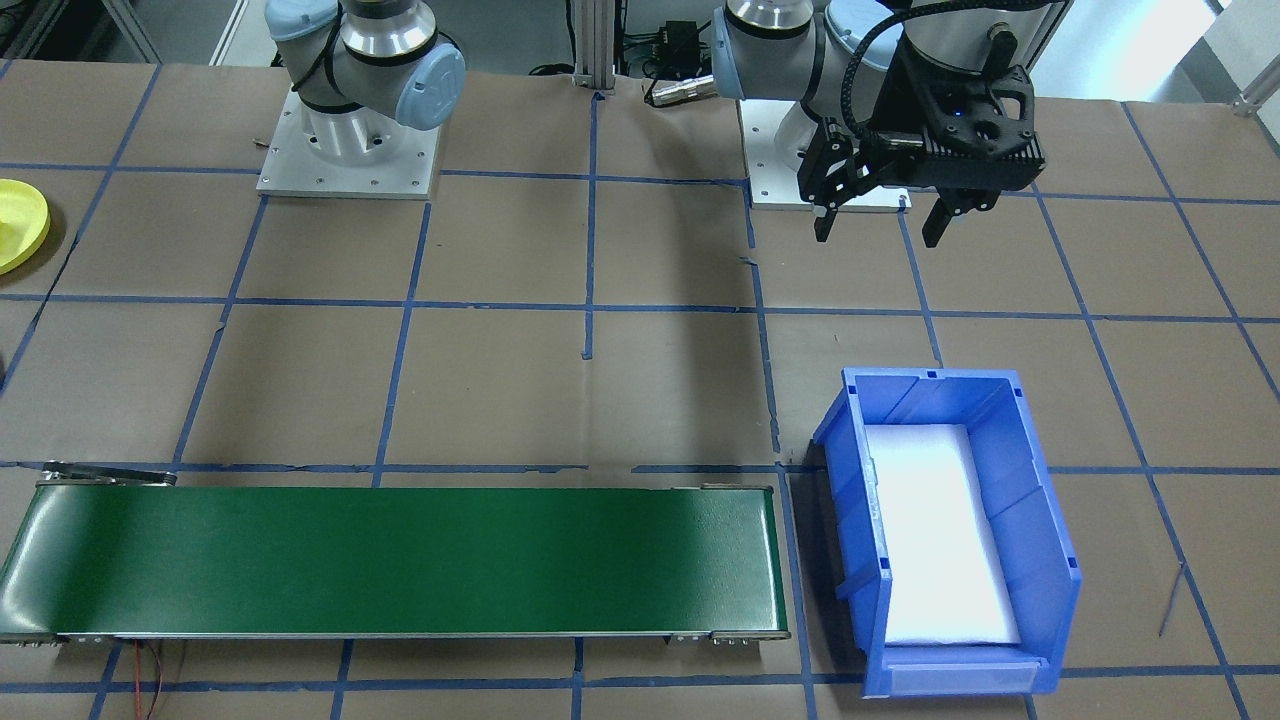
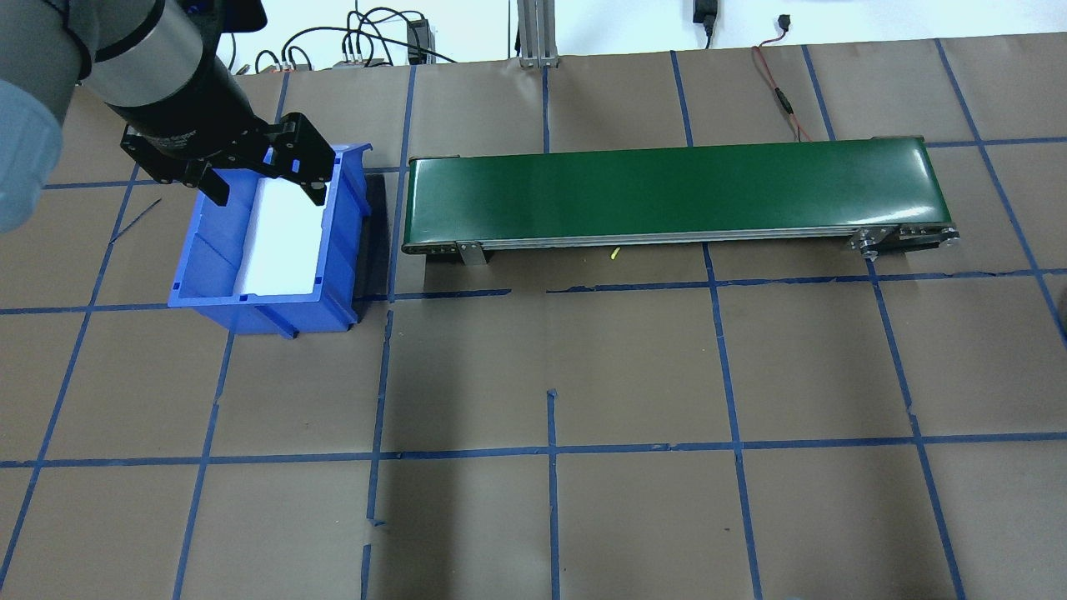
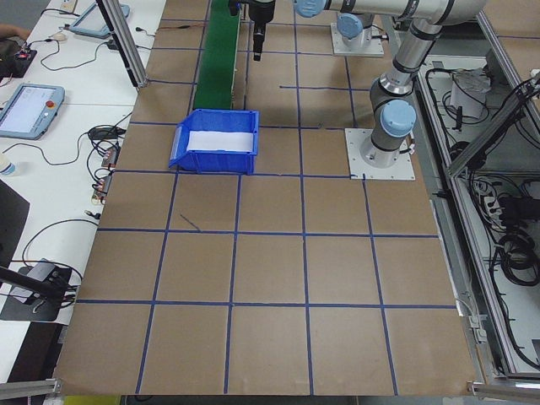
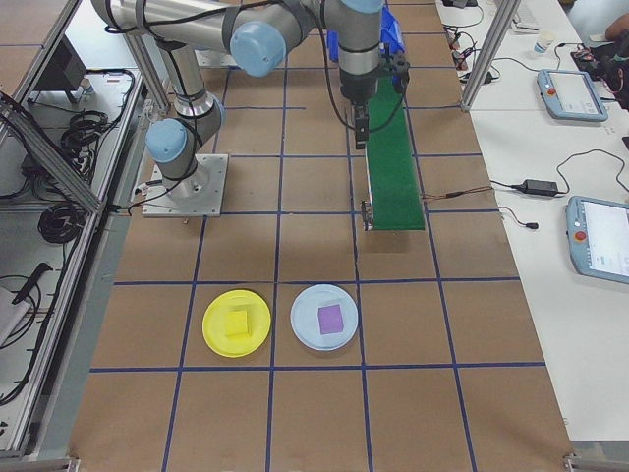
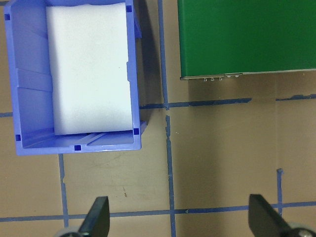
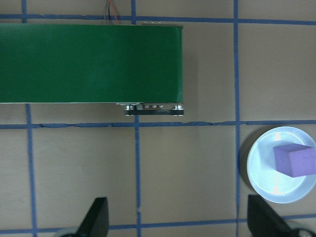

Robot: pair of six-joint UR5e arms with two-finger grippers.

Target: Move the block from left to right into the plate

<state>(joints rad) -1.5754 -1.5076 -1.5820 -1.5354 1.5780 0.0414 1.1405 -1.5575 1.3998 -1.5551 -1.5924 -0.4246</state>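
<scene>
The yellow plate (image 4: pixel 218 339) lies on the table near the robot's right end, with a yellow block (image 4: pixel 236 323) flat on it; its edge shows as the plate (image 1: pixel 15 225) in the front view. My left gripper (image 2: pixel 268 196) hangs open and empty above the table beside the blue bin (image 2: pixel 283 317), its fingertips (image 5: pixel 98 217) spread wide. My right gripper (image 4: pixel 362 128) hovers over the table beside the green conveyor's end, open with nothing in it, as the right wrist view of the gripper (image 6: pixel 180 219) shows. No block shows in the bin or on the belt.
A green conveyor belt (image 2: pixel 667 187) runs between bin and plates. The bin holds only a white foam pad (image 5: pixel 89 69). Beside the yellow plate, a light blue plate (image 6: pixel 261 180) carries a purple block (image 6: pixel 295 160). Blue tape lines grid the brown table.
</scene>
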